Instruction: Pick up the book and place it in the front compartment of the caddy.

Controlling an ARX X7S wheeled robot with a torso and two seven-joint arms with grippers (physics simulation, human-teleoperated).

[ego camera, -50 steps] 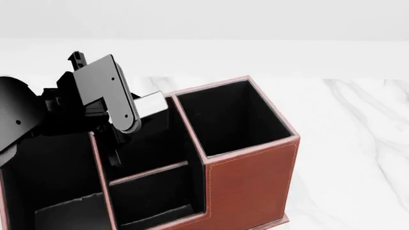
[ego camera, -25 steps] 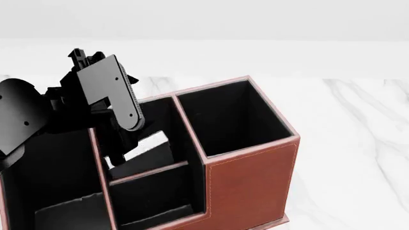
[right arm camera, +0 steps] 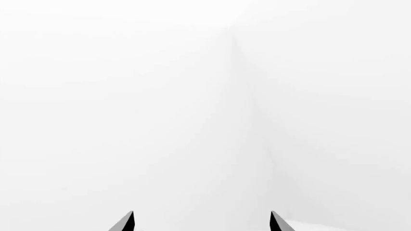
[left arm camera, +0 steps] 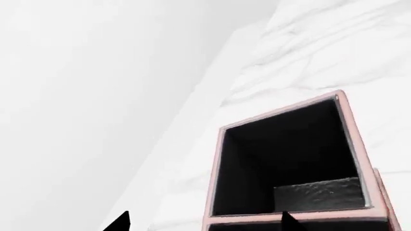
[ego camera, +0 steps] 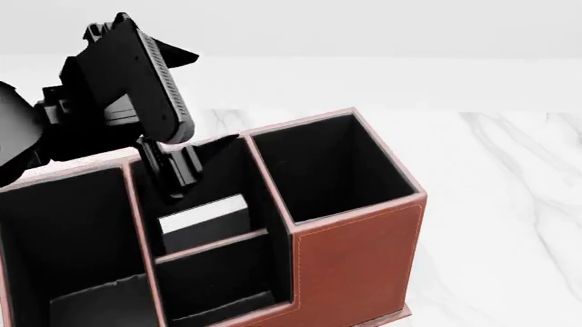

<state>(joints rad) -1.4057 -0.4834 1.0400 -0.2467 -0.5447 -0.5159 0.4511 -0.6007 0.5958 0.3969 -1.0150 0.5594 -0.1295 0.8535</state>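
The left gripper (ego camera: 187, 163) has let go and lifted toward ten o'clock, jaws spread; the book (ego camera: 206, 216) now sits inside the caddy's (ego camera: 359, 252) front compartment (ego camera: 218, 194). Looks placed.

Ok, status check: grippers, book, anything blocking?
Left gripper open, empty, above the caddy. Right gripper open, facing blank white. Book down in the front compartment, behind the cross divider. Nothing blocking.

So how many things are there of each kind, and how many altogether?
Books: 1, the book down in the front compartment.
Caddies: 1, the caddy.
Grippers: 2, the left gripper and the right gripper, both open.
Total: 4.
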